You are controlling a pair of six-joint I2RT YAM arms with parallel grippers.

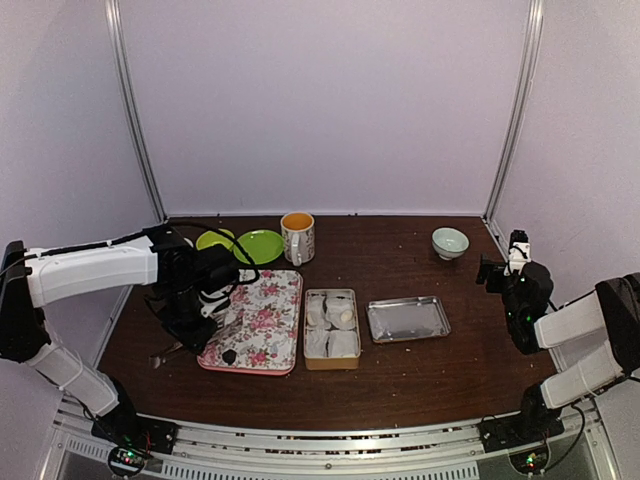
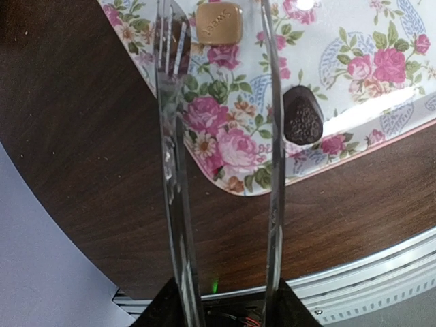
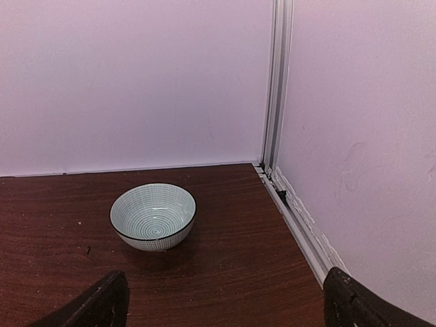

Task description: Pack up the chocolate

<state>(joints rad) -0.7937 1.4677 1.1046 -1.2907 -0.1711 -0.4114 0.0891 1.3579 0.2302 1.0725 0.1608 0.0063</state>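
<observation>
The left gripper [image 2: 225,313] was closed on the base of a pair of shiny tongs [image 2: 174,170], whose two long arms stood spread over the near corner of the floral tray [image 2: 238,139]. The chocolate [image 2: 302,114], a dark bumpy lump, lay on that tray close to its near edge, just outside one arm of the tongs rather than between the two. A tan square sweet [image 2: 218,22] sat farther in on the tray, near the tips. Beside the tray on the dark wooden table [image 1: 420,380] stood a tin [image 1: 331,328] of white wrapped cakes, then a shallow metal tray [image 1: 408,319]. Well apart on the other side, the right gripper [image 3: 228,306] hung above the table with its fingers wide apart, facing a striped bowl [image 3: 153,216] near the back corner
</observation>
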